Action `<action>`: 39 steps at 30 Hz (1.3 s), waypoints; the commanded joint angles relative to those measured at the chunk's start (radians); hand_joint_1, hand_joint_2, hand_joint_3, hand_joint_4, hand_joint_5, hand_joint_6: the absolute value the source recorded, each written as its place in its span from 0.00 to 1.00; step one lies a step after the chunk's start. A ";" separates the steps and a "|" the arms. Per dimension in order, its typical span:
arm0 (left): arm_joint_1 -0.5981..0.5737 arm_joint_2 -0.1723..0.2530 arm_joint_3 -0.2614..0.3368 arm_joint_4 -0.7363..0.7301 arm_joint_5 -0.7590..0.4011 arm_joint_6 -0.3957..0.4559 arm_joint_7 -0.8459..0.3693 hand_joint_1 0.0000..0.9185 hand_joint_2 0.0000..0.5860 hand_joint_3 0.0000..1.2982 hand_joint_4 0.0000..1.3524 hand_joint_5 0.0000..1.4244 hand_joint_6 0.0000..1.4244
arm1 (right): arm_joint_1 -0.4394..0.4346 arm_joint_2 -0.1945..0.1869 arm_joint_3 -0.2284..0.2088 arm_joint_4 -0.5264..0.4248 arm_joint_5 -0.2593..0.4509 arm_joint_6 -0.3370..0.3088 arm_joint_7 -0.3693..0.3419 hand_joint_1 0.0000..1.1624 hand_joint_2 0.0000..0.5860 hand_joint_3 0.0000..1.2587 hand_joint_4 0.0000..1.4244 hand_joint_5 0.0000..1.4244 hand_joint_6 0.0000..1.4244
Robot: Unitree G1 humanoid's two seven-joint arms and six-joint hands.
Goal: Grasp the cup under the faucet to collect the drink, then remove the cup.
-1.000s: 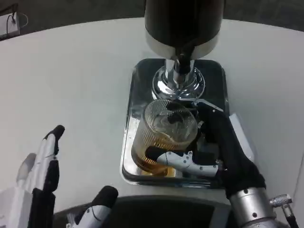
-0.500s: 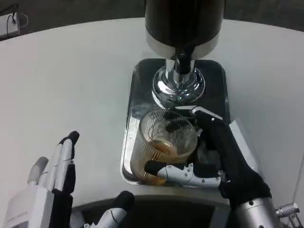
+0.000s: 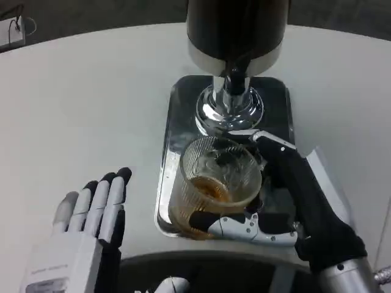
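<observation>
**Ribbed glass held above the tray**

We see the right robot hand [image 3: 293,210] gripping the ribbed glass cup [image 3: 215,183] of amber drink above the metal drip tray [image 3: 177,116], below the faucet [image 3: 231,82]. The left robot hand [image 3: 91,213] hovers over the tabletop [image 3: 85,104], fingers spread, holding nothing.

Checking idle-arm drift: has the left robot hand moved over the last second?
Yes. The left robot hand has moved right toward the metal tray, fingers now spread flat over the table.

ribbed clear cup [image 3: 217,183], amber drink [image 3: 211,190]
</observation>
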 commanded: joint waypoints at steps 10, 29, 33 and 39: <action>0.055 0.012 -0.035 -0.054 0.090 0.031 -0.020 0.00 0.14 0.00 0.00 0.00 0.00 | 0.090 -0.044 -0.033 -0.164 0.075 -0.049 0.077 1.00 0.18 0.57 0.65 0.78 0.99; 0.129 -0.001 -0.121 -0.137 0.220 0.019 -0.021 0.00 0.10 0.00 0.00 0.00 0.00 | 0.136 -0.091 -0.108 -0.301 0.147 -0.050 0.154 1.00 0.19 0.57 0.65 0.78 0.99; 0.132 -0.005 -0.133 -0.147 0.234 0.023 -0.024 0.00 0.09 0.00 0.00 0.00 0.00 | 0.143 -0.099 -0.121 -0.315 0.161 -0.050 0.168 1.00 0.19 0.56 0.65 0.78 0.99; 0.124 -0.018 -0.152 -0.151 0.259 0.031 -0.033 0.00 0.08 0.00 0.00 0.00 0.00 | 0.157 -0.117 -0.134 -0.332 0.173 -0.059 0.184 1.00 0.19 0.56 0.65 0.78 0.99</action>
